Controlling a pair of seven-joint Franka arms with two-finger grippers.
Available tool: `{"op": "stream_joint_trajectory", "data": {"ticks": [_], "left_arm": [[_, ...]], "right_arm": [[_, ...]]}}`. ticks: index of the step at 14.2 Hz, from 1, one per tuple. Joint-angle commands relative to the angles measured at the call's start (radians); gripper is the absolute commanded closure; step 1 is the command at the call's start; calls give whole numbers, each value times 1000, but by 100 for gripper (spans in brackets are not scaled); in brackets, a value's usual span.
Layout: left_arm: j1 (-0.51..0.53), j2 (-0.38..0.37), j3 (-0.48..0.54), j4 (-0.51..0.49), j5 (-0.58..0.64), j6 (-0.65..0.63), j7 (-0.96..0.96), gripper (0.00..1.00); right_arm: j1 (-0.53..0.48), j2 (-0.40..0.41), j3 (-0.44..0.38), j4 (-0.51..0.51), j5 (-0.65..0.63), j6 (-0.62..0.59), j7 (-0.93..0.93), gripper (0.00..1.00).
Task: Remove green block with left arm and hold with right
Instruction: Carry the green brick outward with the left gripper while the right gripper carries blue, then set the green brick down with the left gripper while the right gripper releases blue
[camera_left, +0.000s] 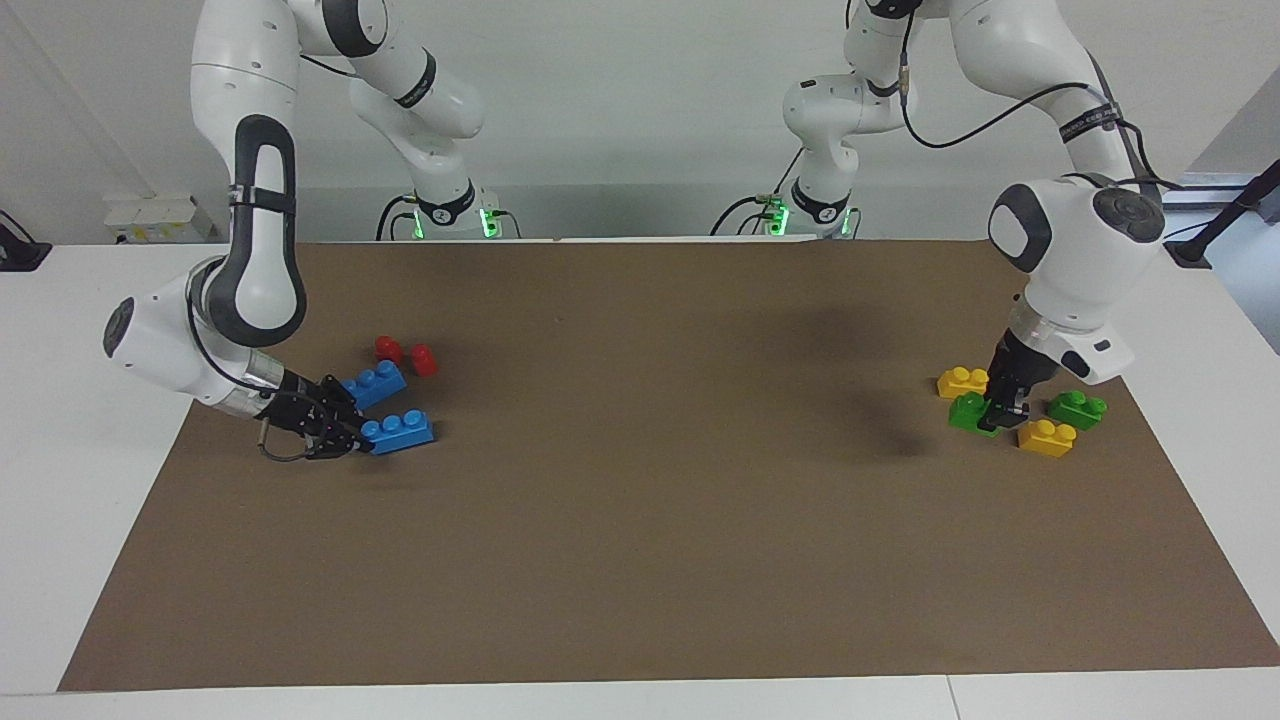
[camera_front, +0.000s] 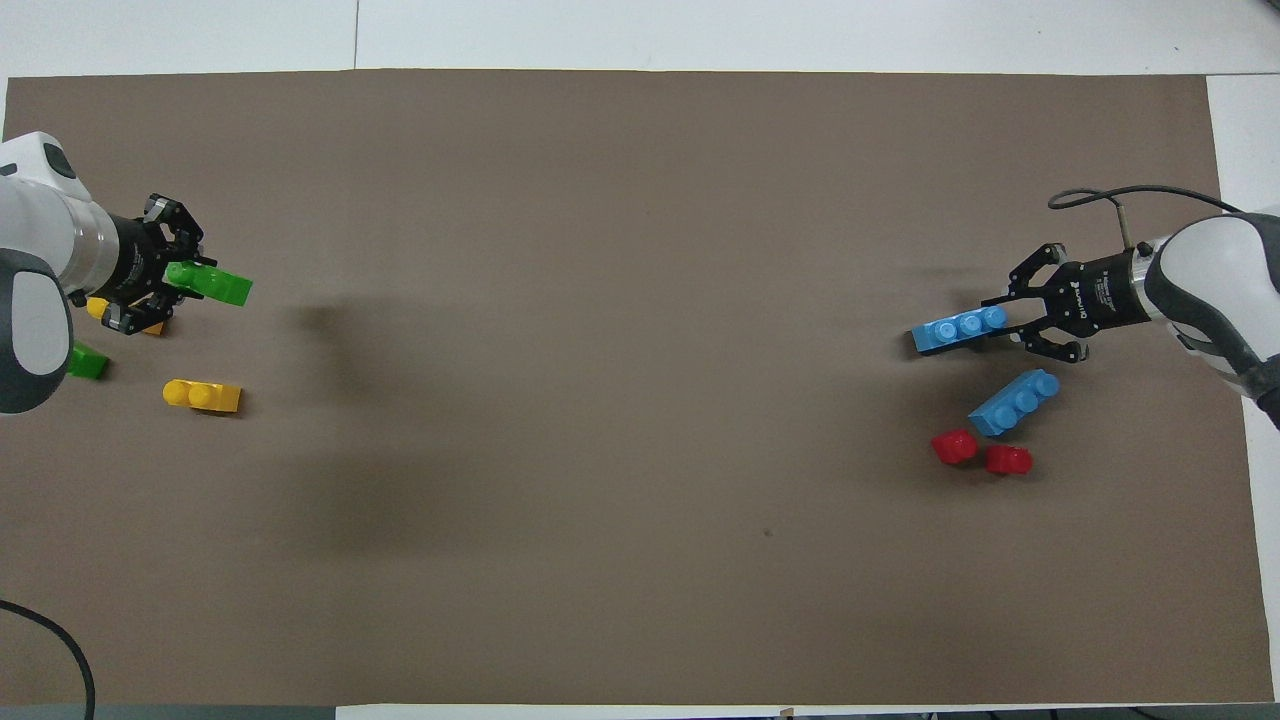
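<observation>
While my left gripper pinches the green block at the left arm's end of the brown mat, the block's long axis runs out from my fingertips, pointing away from the wrist toward the middle of the table, roughly level, studs sideways in the overhead view. My left arm comes down steeply, wrist bent, gripper pointing almost straight down at the mat. Block is bright green, small, two round studs. Just beside it sit a yellow brick nearer the robots, a second yellow brick farther out, and another green brick. My right gripper reaches in low and angled mostly downward at the right arm's end, fingers closed on the end of a blue three-stud brick. A second blue brick and two red pieces lie nearer the robots.
</observation>
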Motion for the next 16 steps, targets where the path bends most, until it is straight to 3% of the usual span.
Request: {"op": "stream_joint_trajectory", "data": {"ticks": [1,2,4,5,7,9,10,11,16], "left_arm": [[13,114,-11,83,-2,24,67,100],[13,144,-11,94,-2,36,73,100],[10,175,-11,88,-6,86,75,100],[8,189,-11,82,-6,108,75,100],[13,198,-11,68,-8,142,75,100],[12,201,-11,37,-8,194,75,100],[8,201,-11,34,-8,205,75,31],[4,201,-11,34,-8,199,75,0],[2,178,-11,97,-8,128,80,0]], "right_arm": [[-1,-38,14,-38,-16,-2,-3,100],[5,-38,12,-38,-16,-2,-1,100],[11,-38,15,-36,-18,0,2,19],[13,-38,15,-30,-18,-2,2,7],[42,-59,15,-15,-22,-5,2,0],[95,-125,17,26,-170,-43,-13,0],[141,-151,17,70,-240,-90,-15,0],[164,-173,17,113,-278,-139,-16,0],[180,-323,27,209,-403,-296,-466,0]]}}
